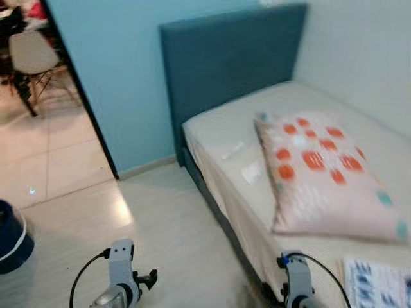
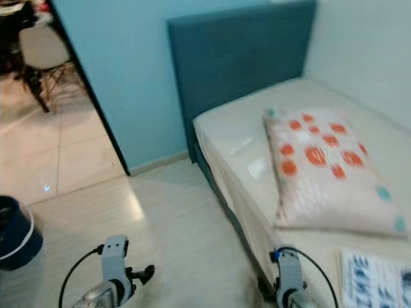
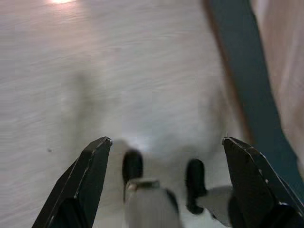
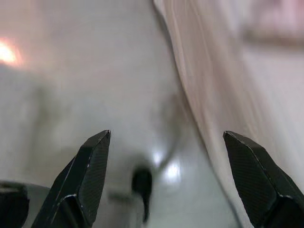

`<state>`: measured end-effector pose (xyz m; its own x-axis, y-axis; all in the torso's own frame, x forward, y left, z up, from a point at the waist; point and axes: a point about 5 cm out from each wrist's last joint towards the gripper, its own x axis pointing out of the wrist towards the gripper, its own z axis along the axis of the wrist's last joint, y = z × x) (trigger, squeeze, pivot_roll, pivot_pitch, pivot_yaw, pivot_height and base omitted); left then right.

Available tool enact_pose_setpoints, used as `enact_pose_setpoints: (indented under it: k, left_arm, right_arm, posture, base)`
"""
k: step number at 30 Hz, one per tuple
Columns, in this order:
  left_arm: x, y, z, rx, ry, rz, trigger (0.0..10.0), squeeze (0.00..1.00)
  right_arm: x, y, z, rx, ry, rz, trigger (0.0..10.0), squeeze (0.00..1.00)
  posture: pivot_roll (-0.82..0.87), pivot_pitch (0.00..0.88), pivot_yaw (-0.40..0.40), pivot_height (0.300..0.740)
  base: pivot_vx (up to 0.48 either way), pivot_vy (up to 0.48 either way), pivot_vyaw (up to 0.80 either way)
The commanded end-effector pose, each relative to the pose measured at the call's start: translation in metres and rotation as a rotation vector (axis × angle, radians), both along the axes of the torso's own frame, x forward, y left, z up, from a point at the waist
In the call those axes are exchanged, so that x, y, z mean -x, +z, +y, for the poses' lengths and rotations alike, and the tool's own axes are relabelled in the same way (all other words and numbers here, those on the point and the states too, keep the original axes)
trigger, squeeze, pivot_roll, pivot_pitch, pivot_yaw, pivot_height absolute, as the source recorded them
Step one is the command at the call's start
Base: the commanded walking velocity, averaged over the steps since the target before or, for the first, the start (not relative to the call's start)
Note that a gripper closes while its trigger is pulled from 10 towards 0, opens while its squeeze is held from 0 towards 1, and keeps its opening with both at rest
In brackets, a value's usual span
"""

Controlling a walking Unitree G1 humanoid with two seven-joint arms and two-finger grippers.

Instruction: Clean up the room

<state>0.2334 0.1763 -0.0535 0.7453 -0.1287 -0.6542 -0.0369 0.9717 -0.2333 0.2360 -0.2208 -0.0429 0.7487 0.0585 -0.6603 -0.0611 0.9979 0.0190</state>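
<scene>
A light blue wall (image 1: 122, 70) stands behind a teal headboard (image 1: 231, 58), with a paler wall (image 1: 359, 51) along the bed's far side. The bed (image 1: 218, 128) carries a cream sheet over a dark teal frame. The floor (image 1: 173, 237) is pale wood-look planking — a bright patch of light lies near the doorway. Through the doorway, beige tiles (image 1: 38, 160) and a chair (image 1: 32, 54) with splayed wooden legs show — somewhat blurred.
</scene>
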Motion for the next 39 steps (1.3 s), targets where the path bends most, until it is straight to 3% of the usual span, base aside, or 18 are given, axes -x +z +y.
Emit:
enact_pose_setpoints:
  k: [1,9,18,27,35,36,39]
  left_arm:
    - [0.004,-0.002,0.001,0.005,-0.001,0.016,10.0,0.00]
    - [0.004,-0.002,-0.001,0.026,-0.007,0.007,10.0,0.00]
    - [-0.003,0.003,-0.003,0.033,-0.028,-0.022,10.0,0.00]
    - [-0.006,0.004,-0.003,0.035,-0.037,-0.031,10.0,0.00]
    - [-0.006,0.005,-0.002,0.024,-0.019,-0.040,10.0,0.00]
    - [-0.008,0.007,-0.006,0.053,-0.038,-0.068,10.0,0.00]
    - [-0.010,0.009,-0.007,0.068,-0.050,-0.082,10.0,0.00]
  right_arm:
    - [0.009,-0.008,0.007,-0.023,-0.014,0.038,10.0,0.00]
    - [0.007,-0.006,0.003,-0.024,-0.049,0.036,10.0,0.00]
    - [0.000,-0.002,0.002,-0.034,-0.069,0.018,10.0,0.00]
    - [-0.005,0.001,0.002,-0.038,-0.076,-0.005,10.0,0.00]
    - [-0.007,0.004,-0.004,-0.036,-0.105,-0.008,10.0,0.00]
    - [-0.009,0.008,-0.015,-0.032,-0.184,-0.024,10.0,0.00]
    - [-0.010,0.011,-0.021,-0.031,-0.228,-0.035,10.0,0.00]
  posture:
    - [-0.08,0.086,0.048,0.740]
    - [-0.08,0.088,0.047,0.740]
    - [-0.08,0.087,0.047,0.740]
    - [-0.08,0.081,0.048,0.740]
    - [-0.08,0.078,0.048,0.740]
    - [-0.08,0.078,0.048,0.740]
    - [-0.08,0.082,0.051,0.740]
  base:
    - [0.480,0.000,0.00]
    - [0.480,0.000,0.00]
    - [0.480,0.000,-0.67]
    - [0.480,0.000,-0.25]
    - [0.438,0.000,-0.73]
    - [0.000,0.000,-0.71]
    - [0.000,0.000,-0.71]
